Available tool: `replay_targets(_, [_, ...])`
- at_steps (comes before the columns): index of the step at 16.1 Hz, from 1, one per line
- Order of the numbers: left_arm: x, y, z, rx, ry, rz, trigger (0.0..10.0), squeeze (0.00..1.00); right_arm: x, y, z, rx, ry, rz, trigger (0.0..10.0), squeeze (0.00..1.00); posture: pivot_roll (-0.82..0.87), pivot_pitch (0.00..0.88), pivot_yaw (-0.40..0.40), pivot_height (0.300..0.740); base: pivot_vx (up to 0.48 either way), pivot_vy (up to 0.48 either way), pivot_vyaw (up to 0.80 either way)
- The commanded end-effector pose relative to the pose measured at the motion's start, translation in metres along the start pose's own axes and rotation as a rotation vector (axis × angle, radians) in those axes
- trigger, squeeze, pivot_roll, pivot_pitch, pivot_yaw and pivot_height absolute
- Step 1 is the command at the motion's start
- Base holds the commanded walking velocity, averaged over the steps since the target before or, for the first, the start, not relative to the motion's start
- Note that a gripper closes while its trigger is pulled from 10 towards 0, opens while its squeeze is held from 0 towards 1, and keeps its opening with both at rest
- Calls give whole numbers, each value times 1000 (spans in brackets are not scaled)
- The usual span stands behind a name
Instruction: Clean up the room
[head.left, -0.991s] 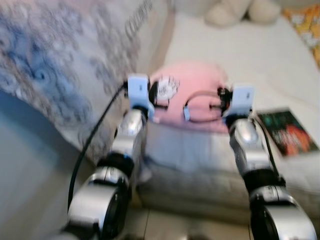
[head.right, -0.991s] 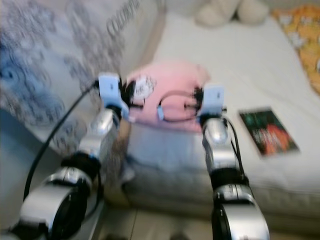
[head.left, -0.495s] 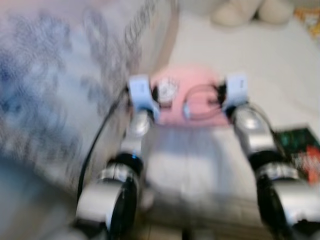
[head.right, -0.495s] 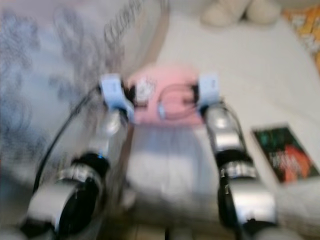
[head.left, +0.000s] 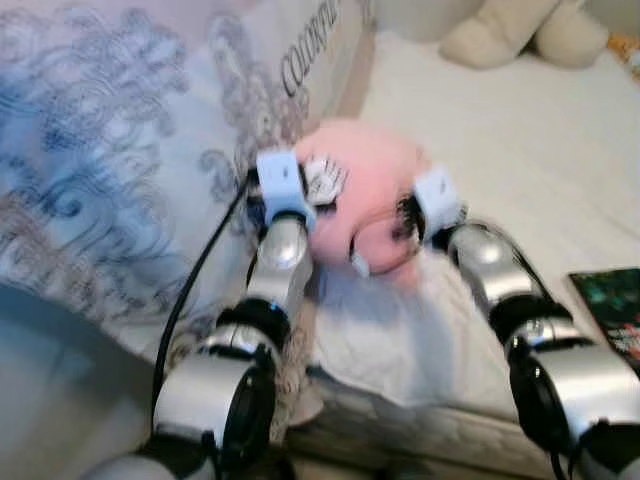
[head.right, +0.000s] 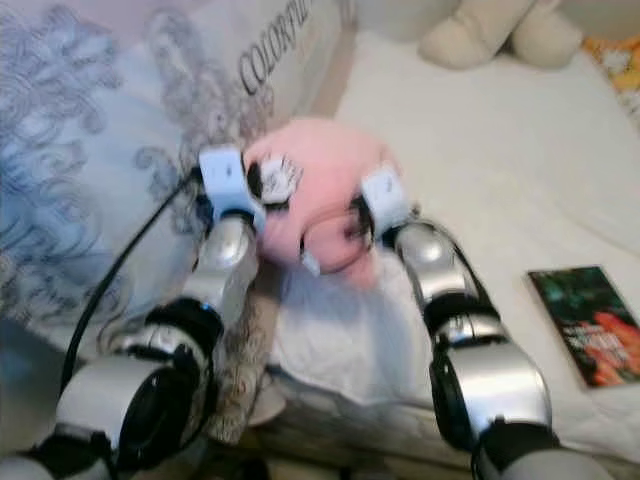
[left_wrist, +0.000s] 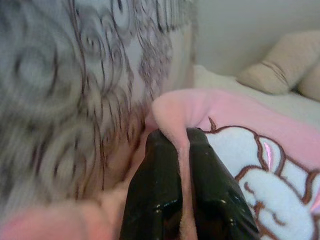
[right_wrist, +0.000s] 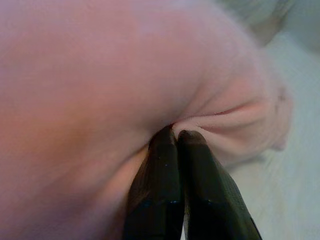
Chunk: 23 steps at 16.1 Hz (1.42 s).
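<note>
Pink cushion (head.left: 365, 195) at the near left corner of the white bed (head.left: 520, 150), hard against the big grey-blue patterned pillow (head.left: 120, 170) with "COLOR…" lettering along its edge. Both arms reach forward onto it. Left gripper (left_wrist: 181, 137) nipped tight on a fold at the cushion's edge, the two black fingers (left_wrist: 155, 190) almost together with a ridge of pink fabric squeezed between them; a white cartoon print with brown outlines (left_wrist: 260, 185) lies just beside on the cushion face. Right gripper (right_wrist: 175, 134) likewise closed down on a pinch of the pink cloth on the cushion's other side, fingers (right_wrist: 162, 180) pressed together (fabric puckers into creases at the tips). Cushion bulges rounded between the two wrists. A beige plush toy (head.left: 520, 30) lies at the far end of the bed; a dark book with a red-green cover (head.right: 590, 325) lies flat on the sheet, well apart on the robot's right. Black cable (head.left: 190, 290) runs along the left arm.
</note>
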<state>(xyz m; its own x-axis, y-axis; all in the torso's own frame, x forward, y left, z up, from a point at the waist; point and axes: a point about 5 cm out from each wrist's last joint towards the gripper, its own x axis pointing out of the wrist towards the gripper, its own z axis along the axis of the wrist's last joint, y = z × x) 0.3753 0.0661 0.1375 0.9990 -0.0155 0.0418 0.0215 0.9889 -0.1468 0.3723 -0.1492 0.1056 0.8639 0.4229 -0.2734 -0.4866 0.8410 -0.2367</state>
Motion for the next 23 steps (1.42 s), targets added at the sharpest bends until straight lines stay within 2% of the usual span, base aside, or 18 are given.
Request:
replay_targets(1, [-12,7,-26,9,88,63,10000,0,0,14,-11,-8,32,63,0,0,-180,57,17,740,0,0,0])
replay_targets(2, [-23,2,-45,12,156,56,10000,0,-8,19,-37,44,114,56,0,0,-172,66,11,740,0,0,0])
replay_targets(3, [-27,-2,-50,17,171,47,10000,0,-11,18,-45,70,138,44,0,0,-162,73,5,740,0,0,0])
replay_targets(4, [-34,-15,-58,17,203,1,10000,0,-17,15,-54,104,164,33,0,0,-160,76,0,740,0,0,0])
replay_targets(5, [-36,-20,-60,18,210,-18,10000,0,-19,14,-57,104,170,33,0,0,-160,76,0,740,0,0,0])
replay_targets(6, [-39,-24,-63,5,227,-36,10000,0,-20,13,-58,94,178,36,0,0,-163,72,-1,740,0,0,0])
replay_targets(7, [-45,-39,-69,-57,280,-84,10000,0,-25,5,-61,48,206,38,0,0,-172,64,2,740,0,0,0])
replay_targets(9, [-51,-50,-73,-103,313,-124,10000,0,-29,-5,-60,2,221,33,0,0,-177,56,4,740,0,0,0])
replay_targets(10, [-54,-59,-75,-143,333,-166,10000,0,-31,-18,-53,-38,209,13,0,0,-187,45,2,740,0,0,0])
replay_targets(13, [-59,-67,-78,-200,364,-198,10000,0,-36,-31,-49,-82,207,-19,0,0,-182,31,-1,740,0,0,0])
replay_targets(14, [-63,-74,-79,-203,371,-236,10000,0,-40,-40,-50,-113,228,-78,0,0,-183,28,-2,740,0,0,0])
replay_targets(17, [-63,-77,-79,-161,365,-271,10000,0,-41,-48,-49,-179,258,-152,0,0,-185,29,-1,740,0,0,0])
replay_targets(19, [-63,-77,-79,-112,365,-293,10000,0,-41,-42,-55,-213,290,-133,0,0,-183,30,-1,740,0,0,0])
replay_targets(21, [-61,-79,-74,-62,321,-322,10000,0,-41,-42,-55,-182,279,-147,0,0,-179,33,-4,740,0,0,0])
replay_targets(22, [-52,-73,-63,-36,253,-318,10000,0,-42,-46,-53,-92,237,-178,0,0,-177,35,2,740,0,0,0])
replay_targets(23, [-49,-70,-60,-30,236,-310,10000,0,-43,-47,-53,-59,225,-189,0,0,-177,35,2,740,0,0,0])
